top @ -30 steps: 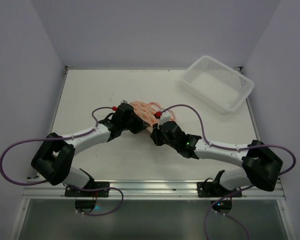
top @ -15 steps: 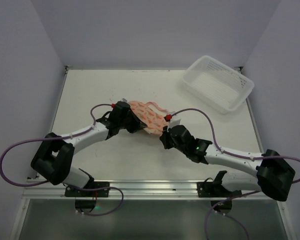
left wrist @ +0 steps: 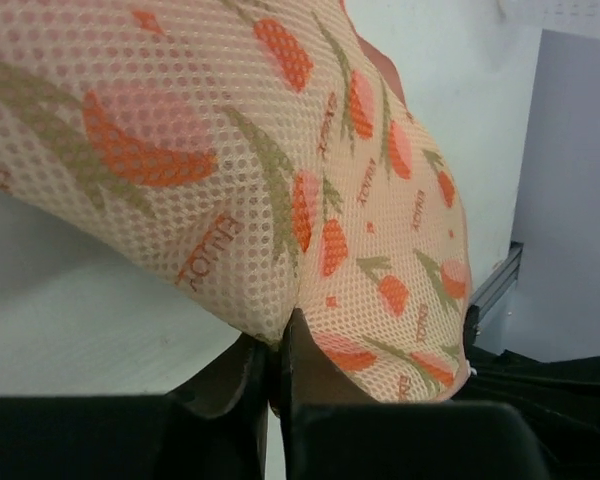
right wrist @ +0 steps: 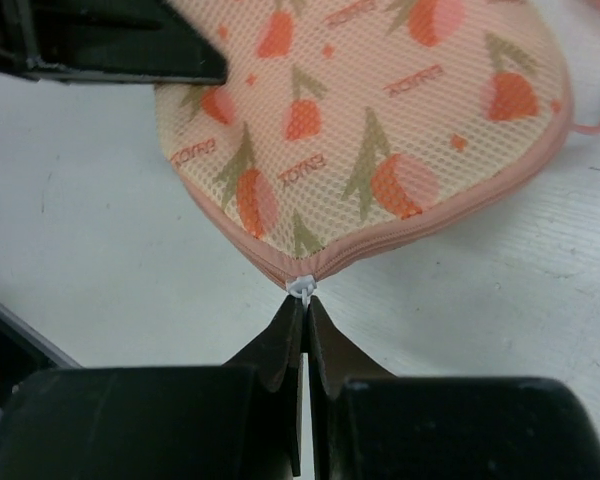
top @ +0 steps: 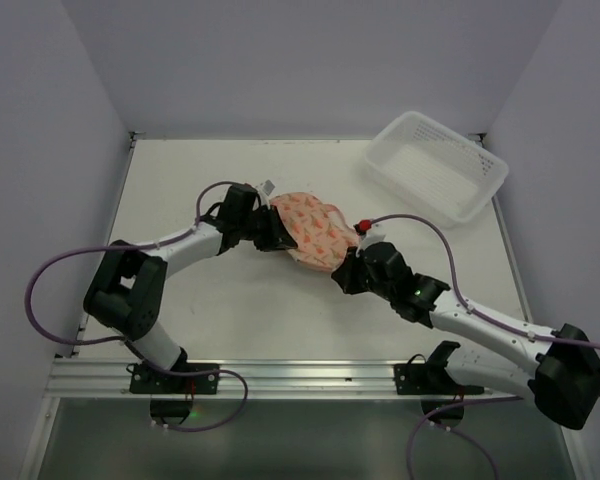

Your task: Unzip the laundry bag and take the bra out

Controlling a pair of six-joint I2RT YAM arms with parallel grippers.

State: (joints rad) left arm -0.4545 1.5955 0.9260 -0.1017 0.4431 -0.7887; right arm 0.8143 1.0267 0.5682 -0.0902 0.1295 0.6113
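Observation:
The laundry bag point(top: 312, 230) is a peach mesh pouch with orange tulip print and a pink zipper rim; it lies mid-table, stretched between both arms. My left gripper point(left wrist: 280, 345) is shut on a fold of the bag's mesh point(left wrist: 280, 180) at its left end. My right gripper point(right wrist: 307, 305) is shut on the small white zipper pull point(right wrist: 302, 287) at the bag's point(right wrist: 380, 130) near-right rim. The rim beside the pull looks zipped closed. The bra is hidden.
A white slotted plastic basket point(top: 438, 167) sits at the table's back right. A pink loop point(right wrist: 595, 120) trails from the bag's far side. Purple cables arc off both arms. The table's near edge rail runs by the arm bases.
The right gripper closed on the zipper pull and drew away to the right. The bag followed, shifting right and stretching out; the left gripper kept its hold and moved slightly back.

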